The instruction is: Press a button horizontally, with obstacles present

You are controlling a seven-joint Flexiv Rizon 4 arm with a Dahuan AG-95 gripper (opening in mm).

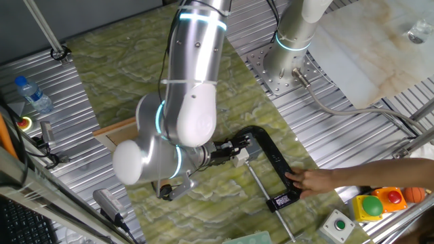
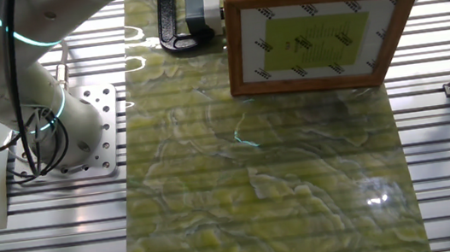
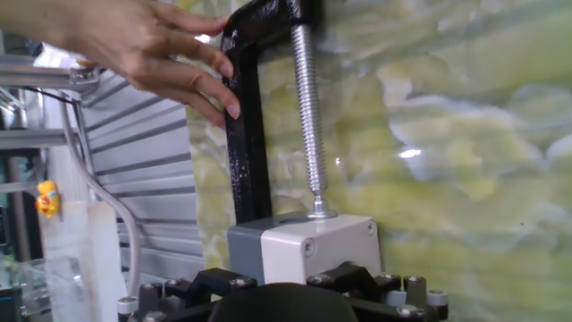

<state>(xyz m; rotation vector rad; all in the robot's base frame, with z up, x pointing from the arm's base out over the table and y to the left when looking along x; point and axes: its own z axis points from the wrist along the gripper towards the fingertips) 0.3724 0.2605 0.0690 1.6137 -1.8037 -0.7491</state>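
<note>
The button box (image 3: pixel 304 249) is a small white-and-grey cube held by a black C-clamp (image 3: pixel 247 125) lying flat on the table, whose screw presses on its far side. It also shows in one fixed view (image 1: pixel 239 157) and in the other fixed view (image 2: pixel 200 10). My gripper (image 3: pixel 286 291) is right at the box's near face, level with it; it shows as a black head in one fixed view (image 1: pixel 224 152). No view shows the fingertips. The obstacle, a light-wood frame panel (image 2: pixel 318 39), stands upright beside the box; only its edge (image 1: pixel 114 133) shows behind the arm in one fixed view, but the other shows it whole.
A person's hand (image 3: pixel 152 49) rests on the clamp's far end (image 1: pixel 325 179). Coloured push-button boxes (image 1: pixel 371 206) and a white box with a green button (image 1: pixel 337 225) lie at the front right. A water bottle (image 1: pixel 32 95) stands at the left.
</note>
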